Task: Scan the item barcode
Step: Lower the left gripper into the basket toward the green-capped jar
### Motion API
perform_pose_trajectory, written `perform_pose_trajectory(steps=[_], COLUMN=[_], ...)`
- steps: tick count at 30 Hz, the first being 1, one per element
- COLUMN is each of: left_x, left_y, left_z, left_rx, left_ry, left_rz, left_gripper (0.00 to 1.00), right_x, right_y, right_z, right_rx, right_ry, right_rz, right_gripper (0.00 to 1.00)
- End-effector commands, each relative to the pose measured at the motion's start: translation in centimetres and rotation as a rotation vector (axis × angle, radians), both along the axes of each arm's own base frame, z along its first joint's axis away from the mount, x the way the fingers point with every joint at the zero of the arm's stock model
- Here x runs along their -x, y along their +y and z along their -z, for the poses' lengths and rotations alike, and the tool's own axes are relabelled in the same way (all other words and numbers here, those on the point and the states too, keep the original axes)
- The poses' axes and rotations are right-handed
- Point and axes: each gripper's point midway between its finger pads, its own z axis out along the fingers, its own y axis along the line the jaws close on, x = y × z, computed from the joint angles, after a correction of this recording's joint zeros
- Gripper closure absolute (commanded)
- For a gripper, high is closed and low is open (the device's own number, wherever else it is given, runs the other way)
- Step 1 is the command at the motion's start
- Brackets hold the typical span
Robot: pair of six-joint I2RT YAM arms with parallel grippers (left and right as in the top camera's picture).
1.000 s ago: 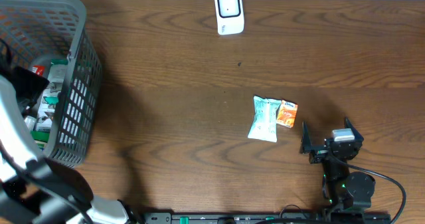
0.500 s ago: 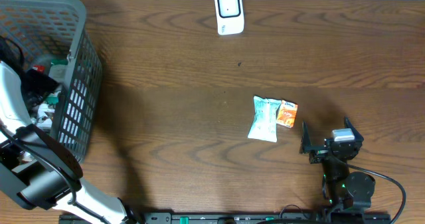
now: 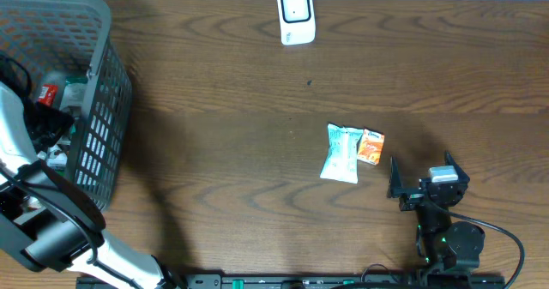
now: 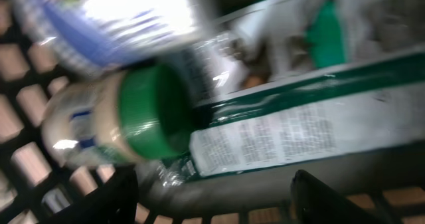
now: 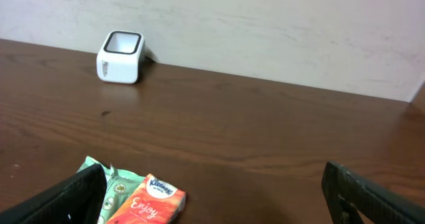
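Left wrist view, blurred: green-lidded jar and white, green-edged printed packet lie in the basket, just ahead of the left gripper, jaws apart and empty. Overhead adds the scanner on the worktop and the right gripper, spread wide.

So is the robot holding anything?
No. The left gripper is open by a green-lidded jar in the basket; the right gripper is open, empty.
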Motion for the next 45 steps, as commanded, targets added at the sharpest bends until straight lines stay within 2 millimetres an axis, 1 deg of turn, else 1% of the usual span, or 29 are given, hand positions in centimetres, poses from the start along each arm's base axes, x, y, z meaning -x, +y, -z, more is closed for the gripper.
perform_pose_trajectory(steps=[1, 5, 9, 11, 16, 23, 30, 33, 35, 38, 42, 45], left_x=[2.4, 4.2, 5.7, 6.1, 6.2, 7.1, 6.9, 6.6, 6.3, 6.2, 4.6, 3.9], left_y=[1.2, 2.3, 2.9, 2.9, 2.8, 3.5, 3.6, 3.1, 2.7, 2.7, 1.9, 1.4], left_z=[0.0, -0.3, -0.8, -0.9, -0.9, -1.5, -1.5, -1.9, -2.8, -5.2, -8.2, -9.7], left_rx=[-0.059, -0.105, -0.158, -0.169, -0.173, -0.234, -0.223, -0.195, -0.187, -0.229, -0.227, -0.227], left_ry=[0.054, 0.104, 0.159, 0.172, 0.173, 0.216, 0.220, 0.186, 0.144, 0.065, -0.113, -0.199], left_rz=[-0.225, -0.286, -0.334, -0.360, -0.394, -0.384, -0.328, -0.309, -0.300, -0.292, -0.219, -0.210], left_gripper=[0.27, 0.27, 0.26, 0.26, 0.26, 0.26, 0.26, 0.26, 0.27, 0.26, 0.26, 0.24], right_x=[0.0, 0.0, 0.0, 0.0, 0.0, 0.0, 0.0, 0.0, 0.0, 0.0, 0.0, 0.0], right_y=[0.1, 0.1, 0.1, 0.1, 0.1, 0.1, 0.1, 0.1, 0.1, 0.1, 0.1, 0.1], right_z=[0.1, 0.1, 0.1, 0.1, 0.1, 0.1, 0.1, 0.1, 0.1, 0.1, 0.1, 0.1], right_rx=[-0.014, -0.014, -0.014, -0.014, -0.014, -0.014, -0.014, -0.014, -0.014, -0.014, -0.014, -0.014], right_ry=[0.003, 0.003, 0.004, 0.003, 0.003, 0.003, 0.003, 0.003, 0.004, 0.003, 0.003, 0.004], right_rz=[-0.005, -0.005, -0.005, -0.005, -0.005, -0.005, -0.005, -0.005, -0.005, -0.005, -0.005, -0.005], right_gripper=[0.01, 0.01, 0.01, 0.01, 0.01, 0.01, 0.01, 0.01, 0.01, 0.01, 0.01, 0.01])
